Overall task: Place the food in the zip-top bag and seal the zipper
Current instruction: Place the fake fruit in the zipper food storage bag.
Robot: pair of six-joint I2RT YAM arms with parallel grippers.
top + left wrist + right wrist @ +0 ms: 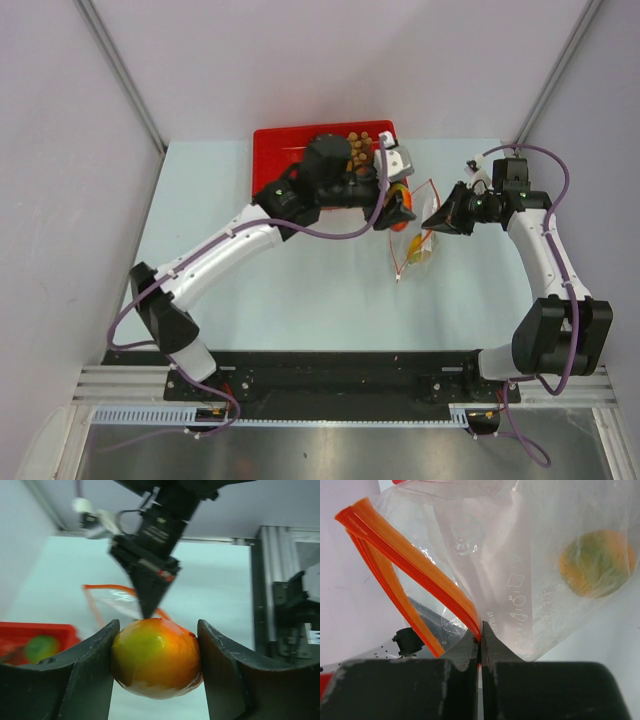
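Observation:
My left gripper (pixel 401 209) (pixel 159 626) is shut on a red-orange and yellow-green mango (pixel 155 657), also seen from above (pixel 398 196), held above the table just left of the bag's mouth. The clear zip-top bag (pixel 417 240) (pixel 530 555) lies right of centre with its mouth open. My right gripper (pixel 432 220) (pixel 481 632) is shut on the bag's red-orange zipper strip (pixel 410 562) and lifts that edge. Another yellow-green mango (pixel 597 562) (pixel 420 251) lies inside the bag. The zipper also shows in the left wrist view (pixel 107 587).
A red tray (pixel 278 150) stands at the back of the table, partly under my left arm. A tan ball cluster (pixel 358 148) is in it, and a round green fruit (pixel 40 647) shows in it in the left wrist view. Grey walls close in both sides.

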